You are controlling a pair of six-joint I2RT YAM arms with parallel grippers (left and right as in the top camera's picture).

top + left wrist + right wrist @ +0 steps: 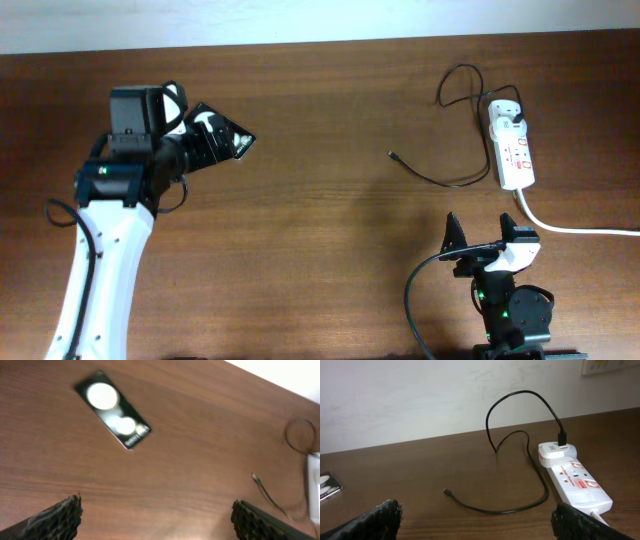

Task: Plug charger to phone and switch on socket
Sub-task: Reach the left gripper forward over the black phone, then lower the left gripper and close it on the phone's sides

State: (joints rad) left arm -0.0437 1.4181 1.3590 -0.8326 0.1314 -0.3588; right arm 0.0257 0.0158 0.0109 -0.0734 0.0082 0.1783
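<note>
The left hand [156,505] is spread wide and holds nothing, poised near the small flat glossy black phone [112,410], which lies flat on the left side of the brown wooden worktop [320,250]. The thin black charger cable [520,507] lies well apart to the right. Its connector tip [447,491] rests loose on the wood, and its other end meets a white plug adapter [555,452] seated in the white elongated power strip [577,485]. The right hand [476,509], fingers also apart and empty, sits near the strip.

One phone [112,410], one charger [495,512], one socket [577,485], one table [300,250].
</note>
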